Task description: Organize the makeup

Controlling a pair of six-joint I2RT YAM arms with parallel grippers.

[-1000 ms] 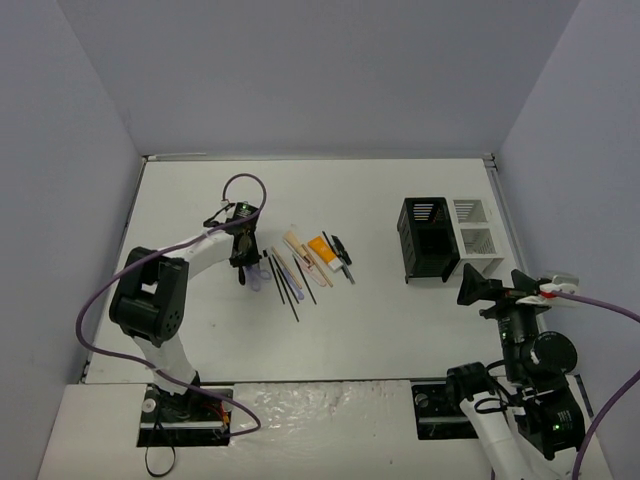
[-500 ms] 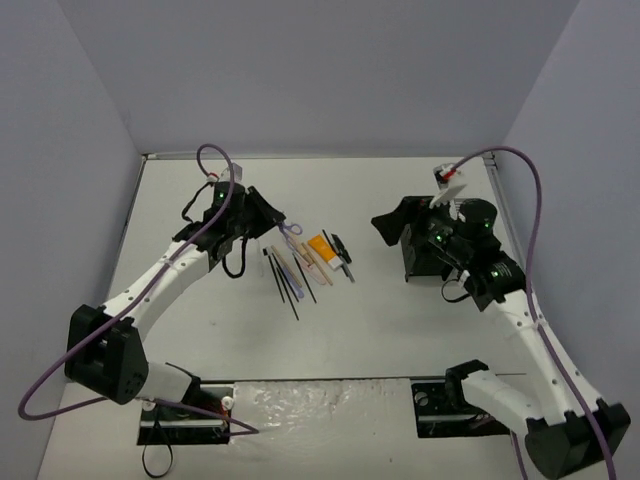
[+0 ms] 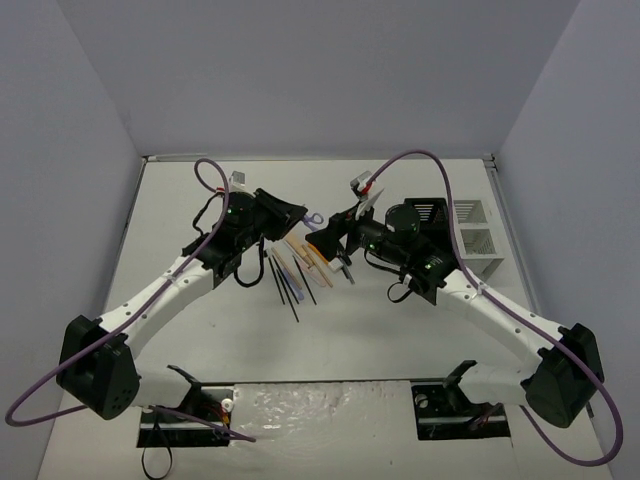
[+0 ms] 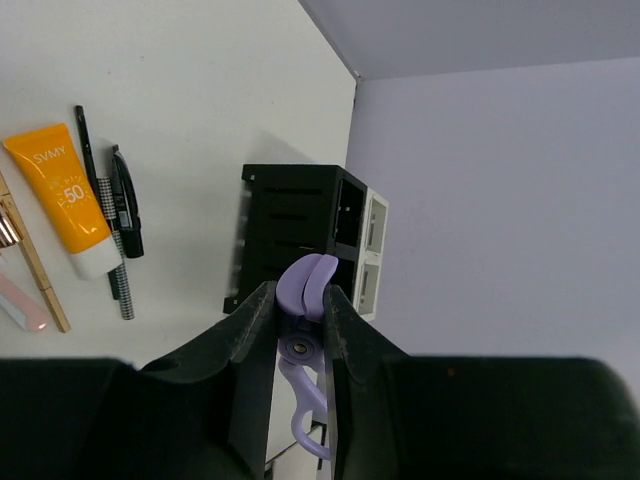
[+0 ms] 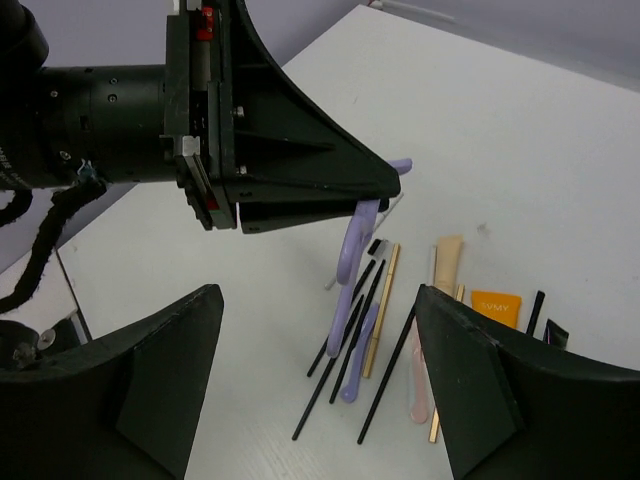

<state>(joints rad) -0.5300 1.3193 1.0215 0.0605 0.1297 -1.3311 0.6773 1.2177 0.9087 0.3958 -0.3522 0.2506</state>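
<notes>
Left gripper (image 3: 288, 214) is pinching the lavender tool (image 4: 304, 284) near its pivot, up in the air over the pile and right in front of the other arm. Looks like a handoff to me, and that's the risky bit. The pinch is thin, so a bump could twist the tool loose and drop it onto the pencils (image 5: 345, 355), sticks (image 5: 383, 305) and tube (image 4: 70, 195) on the table (image 3: 180, 195). Right gripper (image 5: 318, 345) hangs with jaws spread wide, holding nothing. The holder (image 4: 290, 230) sits well off right, with the right arm crossing in front.
</notes>
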